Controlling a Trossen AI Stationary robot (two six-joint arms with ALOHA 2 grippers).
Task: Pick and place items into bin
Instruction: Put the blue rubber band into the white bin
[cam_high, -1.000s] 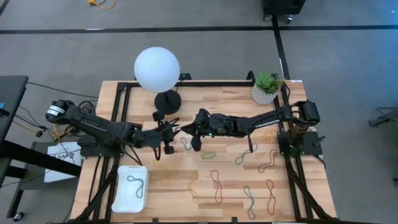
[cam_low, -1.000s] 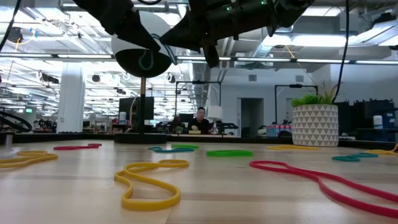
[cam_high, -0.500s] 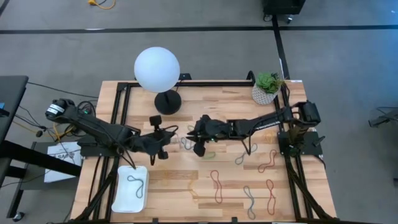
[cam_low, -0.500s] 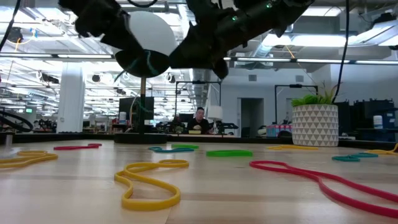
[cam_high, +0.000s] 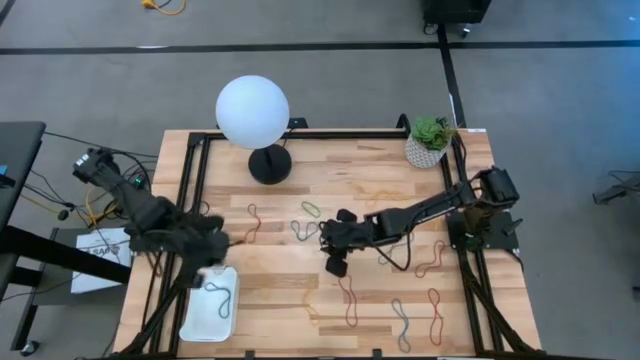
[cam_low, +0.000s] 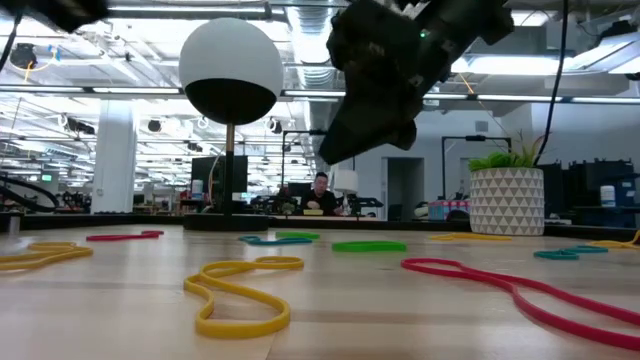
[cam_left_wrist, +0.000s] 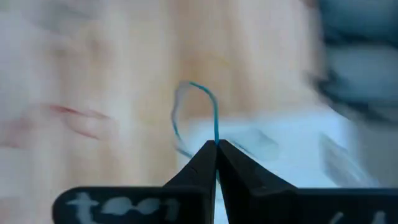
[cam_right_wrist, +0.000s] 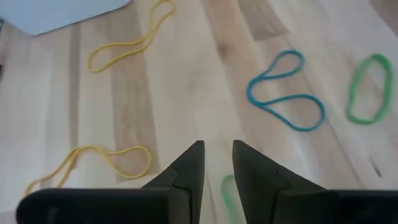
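Observation:
My left gripper (cam_high: 218, 250) hangs over the far end of the white bin (cam_high: 197, 320), shut on a blue rubber band (cam_left_wrist: 198, 102). A blue-grey band (cam_high: 222, 297) lies in the bin. My right gripper (cam_right_wrist: 217, 154) stands open above mid-table, slanting down, well clear of the wood in the low view (cam_low: 340, 150). A green band (cam_right_wrist: 229, 193) lies on the table below its fingertips. Ahead of it lie a blue band (cam_right_wrist: 286, 90), another green one (cam_right_wrist: 367, 87) and two yellow ones (cam_right_wrist: 130, 40) (cam_right_wrist: 93, 162). My left gripper pinches one spot of the blue band's loop (cam_left_wrist: 216, 139) between its two fingertips. The fingers slant steeply down from above. The rest of the loop reaches out beyond the tips, lifted clear over the bin's edge (cam_left_wrist: 280, 155).
A white globe lamp (cam_high: 252, 110) and a potted plant (cam_high: 429, 140) stand along the far edge. Red bands (cam_high: 251, 222) (cam_high: 347, 298) (cam_high: 432, 258) (cam_high: 436, 312) and a grey one (cam_high: 400, 320) lie across the wood. Black frame rails run along both sides.
The two grippers stood tip to tip at mid-table, a band hanging there. My left gripper has swung toward the table's left and near edge, tipping downward, carrying the blue band over the bin. My right gripper has gone toward the near edge and sunk over the green band.

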